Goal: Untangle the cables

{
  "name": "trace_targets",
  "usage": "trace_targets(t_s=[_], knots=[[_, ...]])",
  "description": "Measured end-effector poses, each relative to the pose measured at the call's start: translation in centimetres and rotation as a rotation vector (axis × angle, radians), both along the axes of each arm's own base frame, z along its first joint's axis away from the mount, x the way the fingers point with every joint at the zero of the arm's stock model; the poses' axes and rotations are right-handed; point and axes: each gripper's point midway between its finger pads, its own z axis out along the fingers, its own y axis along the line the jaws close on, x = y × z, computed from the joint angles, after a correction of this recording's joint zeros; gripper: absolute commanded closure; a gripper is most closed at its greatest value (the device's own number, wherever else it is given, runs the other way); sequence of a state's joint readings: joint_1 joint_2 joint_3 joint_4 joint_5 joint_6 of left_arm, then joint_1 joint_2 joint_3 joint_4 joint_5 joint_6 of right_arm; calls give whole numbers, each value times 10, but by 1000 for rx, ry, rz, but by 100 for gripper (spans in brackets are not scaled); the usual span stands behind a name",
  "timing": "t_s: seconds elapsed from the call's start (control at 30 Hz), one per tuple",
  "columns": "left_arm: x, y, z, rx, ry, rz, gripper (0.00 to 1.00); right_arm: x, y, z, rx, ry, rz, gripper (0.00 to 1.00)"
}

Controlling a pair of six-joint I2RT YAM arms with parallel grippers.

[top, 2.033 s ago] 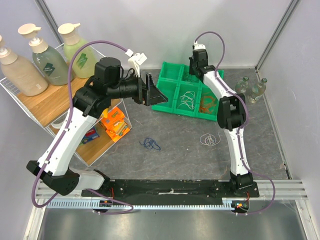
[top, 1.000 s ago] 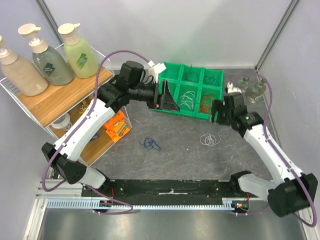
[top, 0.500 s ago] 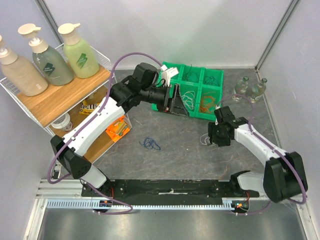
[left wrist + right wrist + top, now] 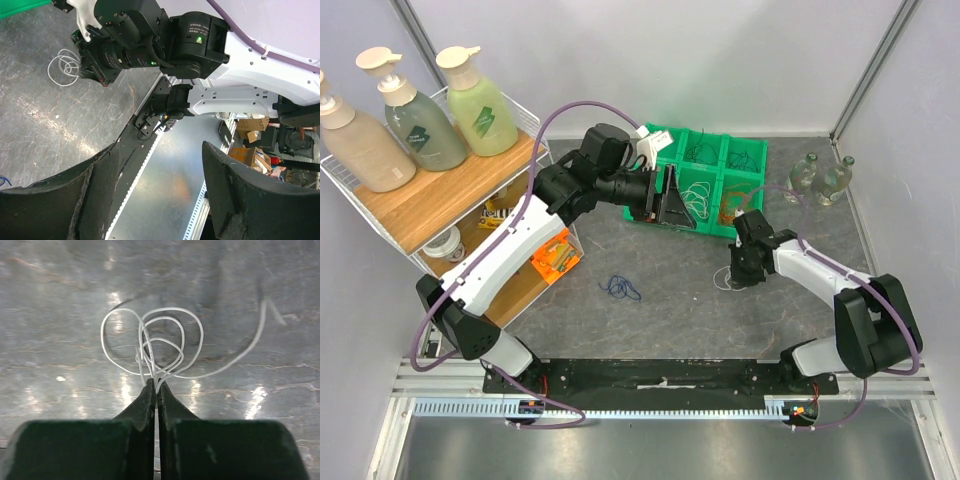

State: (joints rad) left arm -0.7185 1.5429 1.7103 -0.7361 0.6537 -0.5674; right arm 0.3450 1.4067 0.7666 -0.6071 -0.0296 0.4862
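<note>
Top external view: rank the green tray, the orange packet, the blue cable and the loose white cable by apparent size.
1. Green tray
2. Orange packet
3. Blue cable
The white cable is partly hidden by the right hand, so I can't rank it against the blue.

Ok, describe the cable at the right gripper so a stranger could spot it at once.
Find the green tray at the back. Just in front of its right end, a thin white cable lies in loose loops, pinched by the right gripper. The other loose cable, further left, is dark blue.
</note>
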Motion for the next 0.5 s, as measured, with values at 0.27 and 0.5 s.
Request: trace_targets(t_s=[0.27,0.5], knots=[[-7,10,12,-8,-29,20,28,47,43,61,123,-163,18,100],[-16,23,6,15,-27,44,28,127,76,159,235,-415,-18,100]])
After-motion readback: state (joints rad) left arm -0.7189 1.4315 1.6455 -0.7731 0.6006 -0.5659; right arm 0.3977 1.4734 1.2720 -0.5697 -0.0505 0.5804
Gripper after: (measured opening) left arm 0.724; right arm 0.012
